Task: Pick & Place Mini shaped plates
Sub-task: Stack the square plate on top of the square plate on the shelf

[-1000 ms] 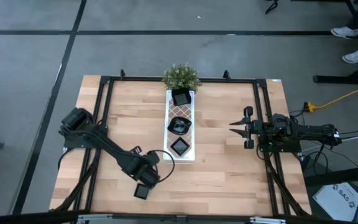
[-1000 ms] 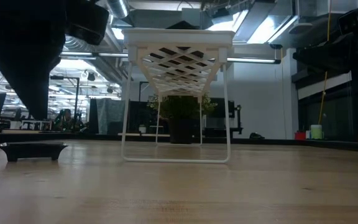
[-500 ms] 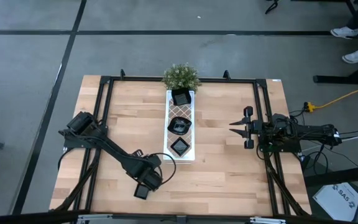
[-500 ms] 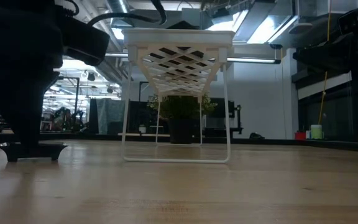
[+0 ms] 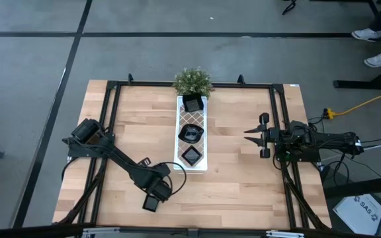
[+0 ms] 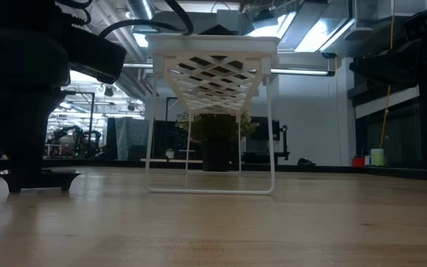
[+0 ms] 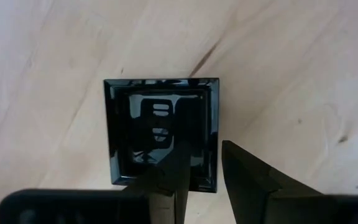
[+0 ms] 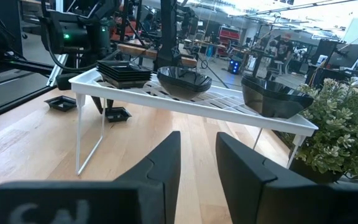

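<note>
Left hand [image 5: 152, 200] hangs right over the small glossy black square plate [image 7: 161, 132] near the surface's front edge, fingers narrowly parted straddling one rim, nothing gripped; right hand [image 5: 251, 134] waits well apart.

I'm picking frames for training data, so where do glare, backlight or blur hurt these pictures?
Left wrist view: the square plate mirrors the camera rig in its gloss. Low view: bright ceiling lights leave the left arm a black silhouette; the near table looks soft. Right wrist view: the right end effector is blurred up close; the white tray is fairly sharp.
</note>
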`<state>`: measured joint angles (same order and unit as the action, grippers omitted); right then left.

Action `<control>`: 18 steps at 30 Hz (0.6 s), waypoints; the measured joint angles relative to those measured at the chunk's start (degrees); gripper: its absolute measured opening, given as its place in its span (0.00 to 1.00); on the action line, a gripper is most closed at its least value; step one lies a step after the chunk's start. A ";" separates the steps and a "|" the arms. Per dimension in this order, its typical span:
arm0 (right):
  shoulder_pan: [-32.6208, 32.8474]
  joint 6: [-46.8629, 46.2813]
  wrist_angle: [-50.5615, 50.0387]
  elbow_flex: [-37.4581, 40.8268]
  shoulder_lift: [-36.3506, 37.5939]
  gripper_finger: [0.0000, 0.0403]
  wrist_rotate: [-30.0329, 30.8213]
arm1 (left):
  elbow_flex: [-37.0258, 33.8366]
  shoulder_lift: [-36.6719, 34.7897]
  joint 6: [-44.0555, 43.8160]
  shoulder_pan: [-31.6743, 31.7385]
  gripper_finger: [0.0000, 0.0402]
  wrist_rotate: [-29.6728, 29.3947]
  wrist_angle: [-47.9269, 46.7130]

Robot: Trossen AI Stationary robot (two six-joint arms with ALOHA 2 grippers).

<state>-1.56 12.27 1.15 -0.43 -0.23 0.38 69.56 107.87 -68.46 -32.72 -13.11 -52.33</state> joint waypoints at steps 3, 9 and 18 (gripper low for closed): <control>0.02 -0.02 0.00 0.00 -0.02 0.25 0.00 | -0.11 0.50 0.01 0.14 0.21 0.22 0.25; 0.02 0.00 0.00 0.00 -0.02 0.25 0.00 | -0.09 1.52 0.12 0.14 0.21 -0.63 0.07; 0.00 -0.02 0.00 0.00 -0.01 0.25 0.00 | -0.09 1.74 1.68 0.16 0.20 -1.82 1.35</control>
<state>-1.56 12.25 1.15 -0.43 -0.24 0.38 69.47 109.61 -66.77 -32.56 -14.93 -50.98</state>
